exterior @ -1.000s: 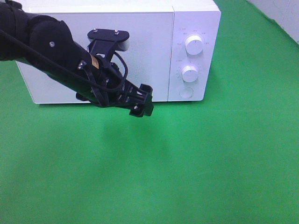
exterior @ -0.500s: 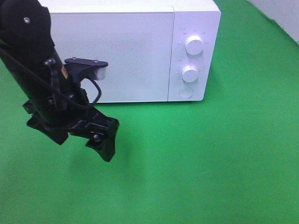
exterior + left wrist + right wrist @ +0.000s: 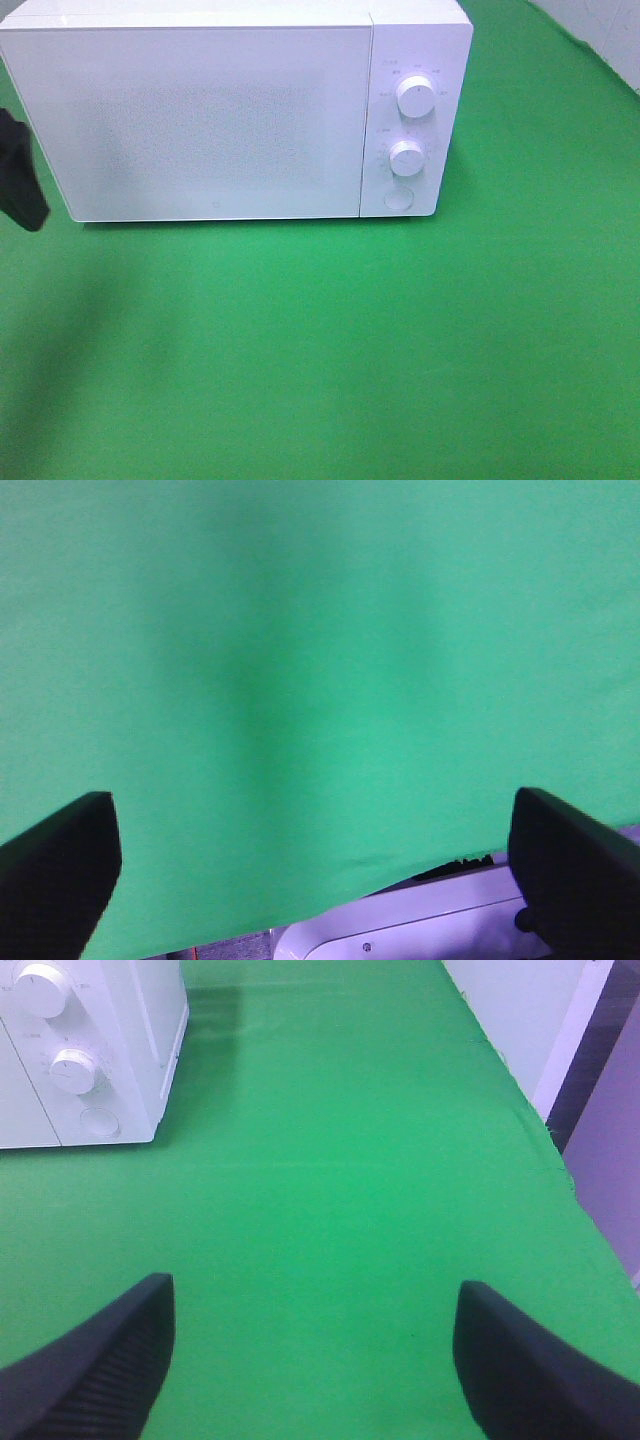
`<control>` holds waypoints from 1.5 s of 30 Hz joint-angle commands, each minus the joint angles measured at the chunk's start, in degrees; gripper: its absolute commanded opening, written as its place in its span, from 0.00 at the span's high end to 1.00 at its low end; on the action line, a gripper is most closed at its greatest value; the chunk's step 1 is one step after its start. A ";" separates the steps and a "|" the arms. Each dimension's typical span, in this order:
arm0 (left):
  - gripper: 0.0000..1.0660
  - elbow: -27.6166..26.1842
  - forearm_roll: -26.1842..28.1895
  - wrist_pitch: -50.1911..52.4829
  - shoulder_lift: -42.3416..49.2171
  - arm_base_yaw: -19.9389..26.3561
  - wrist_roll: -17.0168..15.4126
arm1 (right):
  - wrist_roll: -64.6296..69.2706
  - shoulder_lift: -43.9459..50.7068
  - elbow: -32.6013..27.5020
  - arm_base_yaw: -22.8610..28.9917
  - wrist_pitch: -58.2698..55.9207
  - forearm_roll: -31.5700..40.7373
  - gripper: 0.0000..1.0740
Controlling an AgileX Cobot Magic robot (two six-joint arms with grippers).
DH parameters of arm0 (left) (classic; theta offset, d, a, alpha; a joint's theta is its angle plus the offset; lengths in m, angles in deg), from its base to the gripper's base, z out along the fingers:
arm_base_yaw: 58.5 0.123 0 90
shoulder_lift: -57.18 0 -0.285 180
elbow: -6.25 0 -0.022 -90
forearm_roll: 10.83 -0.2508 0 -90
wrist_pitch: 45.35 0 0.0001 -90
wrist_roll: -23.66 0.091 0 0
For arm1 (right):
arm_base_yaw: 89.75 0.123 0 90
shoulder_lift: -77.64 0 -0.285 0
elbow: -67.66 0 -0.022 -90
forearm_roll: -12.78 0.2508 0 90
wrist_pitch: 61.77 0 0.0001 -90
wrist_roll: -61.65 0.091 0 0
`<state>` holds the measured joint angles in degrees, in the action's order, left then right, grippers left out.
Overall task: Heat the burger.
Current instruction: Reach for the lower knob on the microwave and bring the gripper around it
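Exterior high view: shows a white microwave (image 3: 220,110) standing at the back of a green cloth (image 3: 350,350), door shut flush. Notes on the control panel, right of the door, an upper knob (image 3: 415,97), a lower knob (image 3: 407,158) and a round button (image 3: 398,199) beneath them. Records a dark piece of the left arm (image 3: 20,185) at the left edge of the view, just beside the microwave's front left corner; cannot tell from here which piece.

Left wrist view: finds the left gripper (image 3: 312,800) spread wide, nothing between the fingers (image 3: 60,870), above bare cloth near the cloth's edge, with a pale frame (image 3: 400,925) beyond that edge.

Right wrist view: finds the right gripper (image 3: 312,1285) likewise parted, holding nothing, over cloth on the control-panel side of the microwave and well apart from it.

Cannot tell the place of the burger: seen in no view, and nothing shows through the shut door.
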<state>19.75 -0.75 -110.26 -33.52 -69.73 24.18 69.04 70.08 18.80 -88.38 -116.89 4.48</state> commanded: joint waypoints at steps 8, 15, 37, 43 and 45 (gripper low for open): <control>0.08 3.04 1.38 -3.27 11.00 14.44 3.67 | 0.17 1.60 -0.06 -0.23 0.11 -0.29 0.30; 0.08 12.95 0.46 -0.52 21.03 14.95 3.72 | 0.17 1.60 -0.06 -0.23 0.11 -0.29 0.30; 0.08 32.83 -1.20 5.79 57.93 14.95 4.01 | 0.17 1.60 -0.06 -0.23 0.11 -0.29 0.31; 0.08 34.21 -1.78 3.67 64.57 14.95 3.44 | 0.17 1.60 -0.06 -0.23 0.11 -0.29 0.31; 0.08 34.21 -1.95 3.67 65.26 14.95 3.27 | 0.17 1.60 -0.06 -0.23 0.11 -0.29 0.31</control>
<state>53.67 -2.53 -106.77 31.34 -55.06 27.84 69.04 70.08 18.80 -88.38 -116.89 4.48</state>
